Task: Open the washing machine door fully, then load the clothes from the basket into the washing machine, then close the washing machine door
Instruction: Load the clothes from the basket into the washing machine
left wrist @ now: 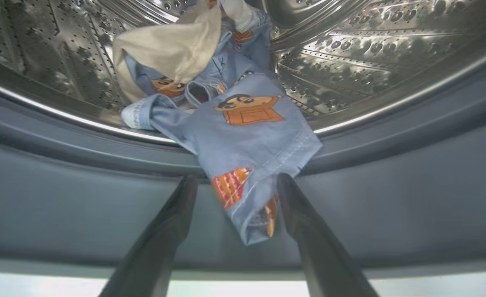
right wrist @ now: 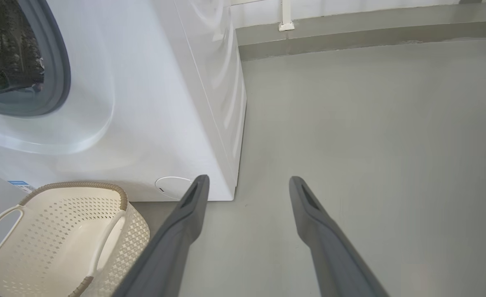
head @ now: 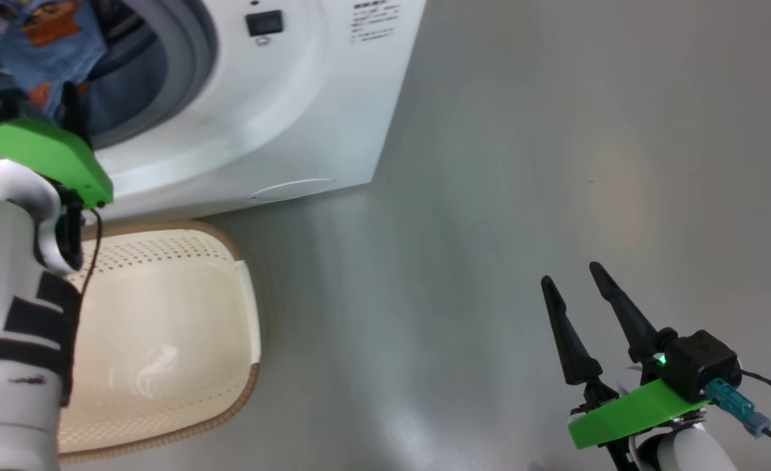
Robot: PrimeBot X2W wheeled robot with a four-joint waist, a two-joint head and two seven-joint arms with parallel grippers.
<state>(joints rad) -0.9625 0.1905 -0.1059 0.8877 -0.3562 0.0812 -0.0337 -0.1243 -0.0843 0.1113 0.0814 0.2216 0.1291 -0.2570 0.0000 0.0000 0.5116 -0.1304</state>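
Clothes (left wrist: 243, 136) in left wrist view overhang gasket (left wrist: 391, 173) between spread fingers (left wrist: 164, 235).

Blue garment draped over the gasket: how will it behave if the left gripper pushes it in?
Likely floppy: the blue garment folds limply over the gasket, so a push would probably crumple it rather than slide it whole. Probably light: thin cloth.

Colours: my left gripper (left wrist: 236, 177) and right gripper (right wrist: 247, 177) are dark grey, on bright green mounts (head: 627, 412). The clothes (left wrist: 247, 140) are light blue with orange-brown cartoon prints, one piece cream. The washing machine (head: 280, 118) is white, its gasket (left wrist: 61, 198) blue-grey, its drum (left wrist: 370, 62) steel, dotted with holes. The basket (head: 163, 327) is cream, perforated, brown-rimmed. The floor (head: 522, 163) is grey.
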